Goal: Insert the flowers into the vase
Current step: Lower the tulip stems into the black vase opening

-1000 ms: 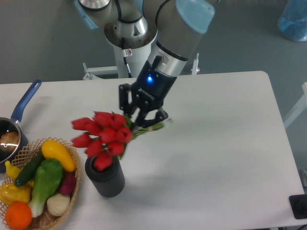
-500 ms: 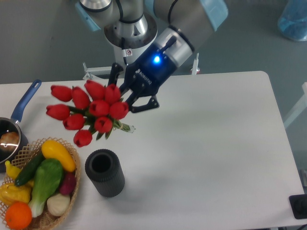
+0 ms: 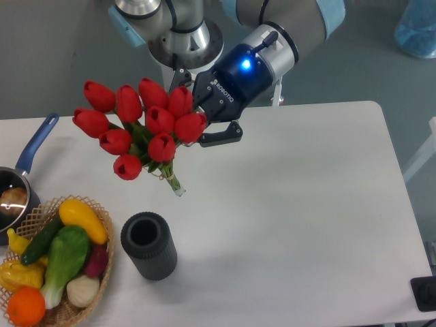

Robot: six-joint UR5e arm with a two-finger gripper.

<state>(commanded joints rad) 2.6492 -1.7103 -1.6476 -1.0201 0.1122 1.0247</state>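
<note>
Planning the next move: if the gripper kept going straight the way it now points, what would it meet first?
The gripper, shut on the flowers, seems to point left and slightly down. Beyond the bunch the path looks free over the table; depth is unclear.

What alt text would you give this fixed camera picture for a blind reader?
A robot arm's end effector holds a bunch of red tulips above a white table. Below stands an empty dark grey vase, beside a basket of vegetables.

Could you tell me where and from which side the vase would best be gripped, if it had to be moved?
Grip the vase across its ribbed outer wall, coming from its right, the side with bare table. It stands upright, and the basket crowds its left. The ribs should help the fingers hold.
</note>
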